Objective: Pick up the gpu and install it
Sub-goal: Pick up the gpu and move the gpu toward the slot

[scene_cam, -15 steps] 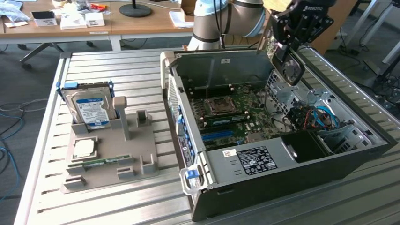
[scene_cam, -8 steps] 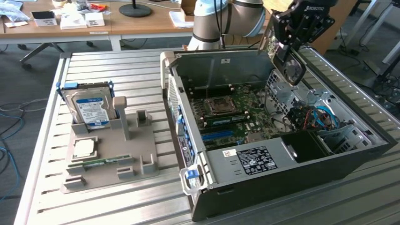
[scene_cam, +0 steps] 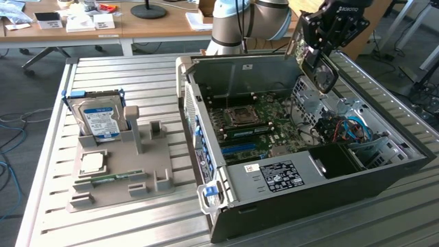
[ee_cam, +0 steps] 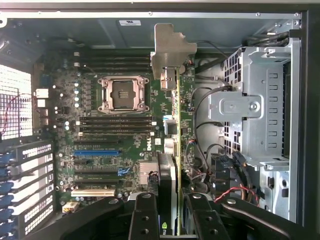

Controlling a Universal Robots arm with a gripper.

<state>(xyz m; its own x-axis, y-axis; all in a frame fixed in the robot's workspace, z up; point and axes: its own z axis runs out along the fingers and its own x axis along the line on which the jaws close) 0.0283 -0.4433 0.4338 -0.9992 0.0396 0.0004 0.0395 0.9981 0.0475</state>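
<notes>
Wrist view is showing the claw [ee_cam: 172, 220] pinching the gpu [ee_cam: 173, 160] edge-on, the card hanging just beneath the claw above the motherboard [ee_cam: 125, 142] in the open case [scene_cam: 309, 200]. Doing this well, I reckon, is calling for keeping it upright and squared to its slot. It is looking thin and green, with a black round fan [scene_cam: 326, 77] and silver bracket [ee_cam: 170, 50].

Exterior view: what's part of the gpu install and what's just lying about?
Job: thin green gpu card with black round fan, gripped in the black tool; open black metal computer case; green motherboard inside it.
Lying about: blue-labelled silver hard drive, square silver processor chip, narrow green RAM stick, all on the grey plastic stand.
</notes>
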